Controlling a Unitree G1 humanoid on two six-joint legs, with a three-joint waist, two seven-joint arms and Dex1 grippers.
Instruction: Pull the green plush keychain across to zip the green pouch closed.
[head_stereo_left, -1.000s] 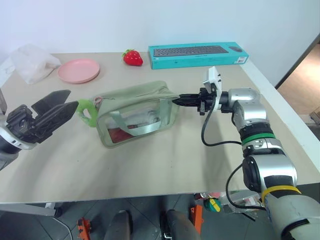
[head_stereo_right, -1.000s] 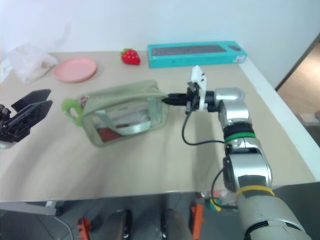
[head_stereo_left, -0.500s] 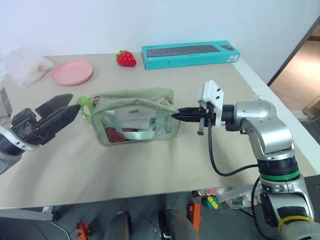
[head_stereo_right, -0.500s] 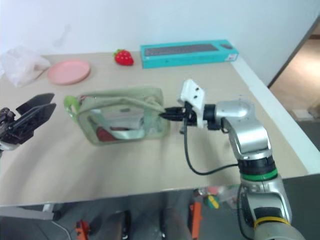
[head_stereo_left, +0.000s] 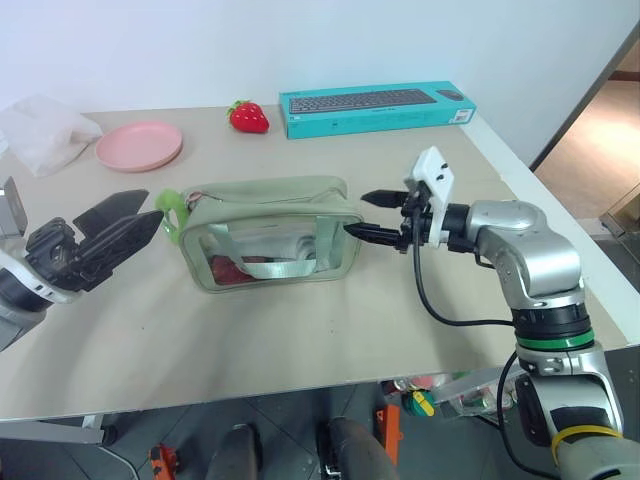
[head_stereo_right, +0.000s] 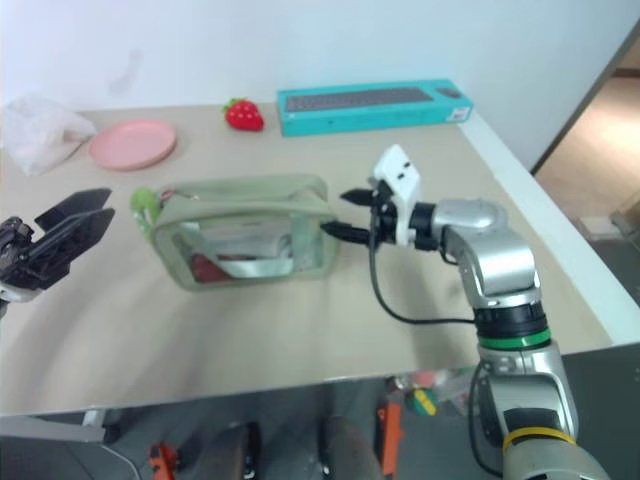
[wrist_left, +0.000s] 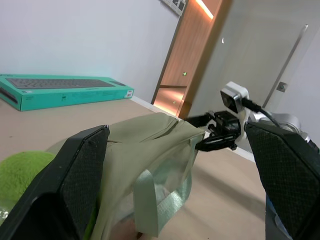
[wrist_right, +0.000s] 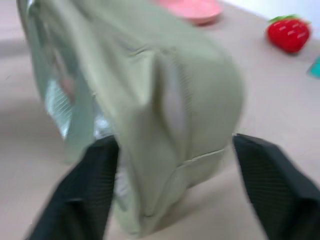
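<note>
Now right pincer (head_stereo_left: 372, 215) has its fingers spread apart at the right end of the green pouch (head_stereo_left: 268, 245), gripping nothing. Left pincer (head_stereo_left: 118, 228) is wide open too, just off the pouch's left end beside the green plush keychain (head_stereo_left: 170, 214). Pouch stands mid-desk (head_stereo_left: 300, 330). Toward the far edge: pink plate (head_stereo_left: 139, 146), strawberry toy (head_stereo_left: 247, 117), teal keyboard box (head_stereo_left: 375, 108).

You see even, bright light and soft shadows on the table (head_stereo_left: 300, 330); the pouch (wrist_right: 165, 100) blurs in the right wrist view.
</note>
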